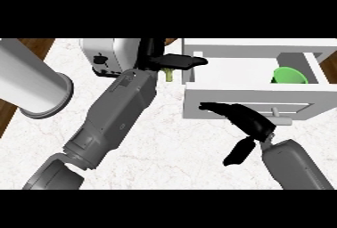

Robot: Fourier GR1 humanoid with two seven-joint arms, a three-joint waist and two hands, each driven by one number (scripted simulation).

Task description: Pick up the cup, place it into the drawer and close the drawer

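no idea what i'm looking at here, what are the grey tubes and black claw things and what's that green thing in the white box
This is one picture, taken from the robot's head looking steeply down at a marble counter. The grey tubes are its two forearms, each ending in a black robot hand. The left robot hand reaches far across to the top edge of a white drawer that stands open. The right robot hand is spread wide open, with only its upper finger reaching onto the drawer's front panel, beside its handle. Neither hand holds anything. The green thing is a cup, already inside the drawer. Also on the counter: a white toaster at the top and a big grey cylinder at the left.
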